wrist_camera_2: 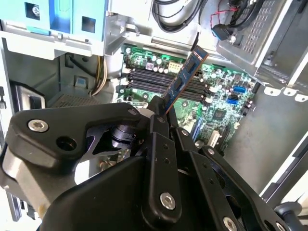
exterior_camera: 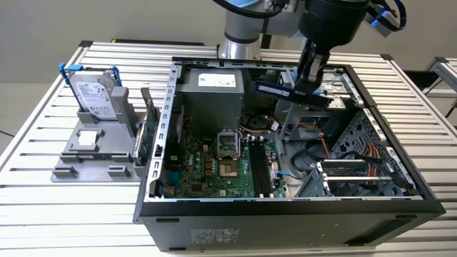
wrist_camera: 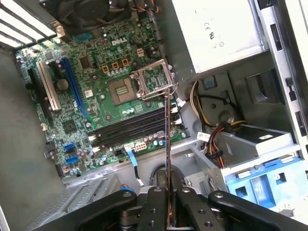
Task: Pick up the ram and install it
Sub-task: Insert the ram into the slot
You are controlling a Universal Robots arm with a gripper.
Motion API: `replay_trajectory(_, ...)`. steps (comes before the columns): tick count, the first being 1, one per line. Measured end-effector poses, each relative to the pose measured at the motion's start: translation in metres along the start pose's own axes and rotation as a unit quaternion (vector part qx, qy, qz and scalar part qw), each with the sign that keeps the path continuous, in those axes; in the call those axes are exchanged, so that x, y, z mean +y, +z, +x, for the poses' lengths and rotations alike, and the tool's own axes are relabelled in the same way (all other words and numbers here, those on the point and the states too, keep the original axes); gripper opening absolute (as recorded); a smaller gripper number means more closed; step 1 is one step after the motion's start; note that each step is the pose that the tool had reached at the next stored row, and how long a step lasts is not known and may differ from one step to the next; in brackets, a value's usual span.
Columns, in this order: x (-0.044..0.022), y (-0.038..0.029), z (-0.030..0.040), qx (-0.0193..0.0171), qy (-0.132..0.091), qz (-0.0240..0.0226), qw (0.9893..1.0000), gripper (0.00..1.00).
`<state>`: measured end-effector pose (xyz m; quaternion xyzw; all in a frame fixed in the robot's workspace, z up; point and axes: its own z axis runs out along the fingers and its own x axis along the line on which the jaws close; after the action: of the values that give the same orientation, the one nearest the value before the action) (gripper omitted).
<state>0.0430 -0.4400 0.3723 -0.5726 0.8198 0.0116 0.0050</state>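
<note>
Above the computer case's (exterior_camera: 286,214) edge nearest the arm's base, the gripper (exterior_camera: 312,91) holds the ram (exterior_camera: 275,89) between closed jaws, its long axis about level and seemingly lying across the memory slots (exterior_camera: 258,166), which sit lower, toward the opposite edge.

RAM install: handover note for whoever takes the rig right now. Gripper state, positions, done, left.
Gripper: shut on the ram, holding it in the air above the open case.
Memory slots on the motherboard: look empty; the ram is clear of them.
Done: ram picked up.
Left: ram not yet seated in a slot.
</note>
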Motion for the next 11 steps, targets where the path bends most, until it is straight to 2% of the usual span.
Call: replay_trajectory(11, 0.0000, 0.0000, 0.0000, -0.0002, 0.028, 0.0003, 0.9996, 0.00)
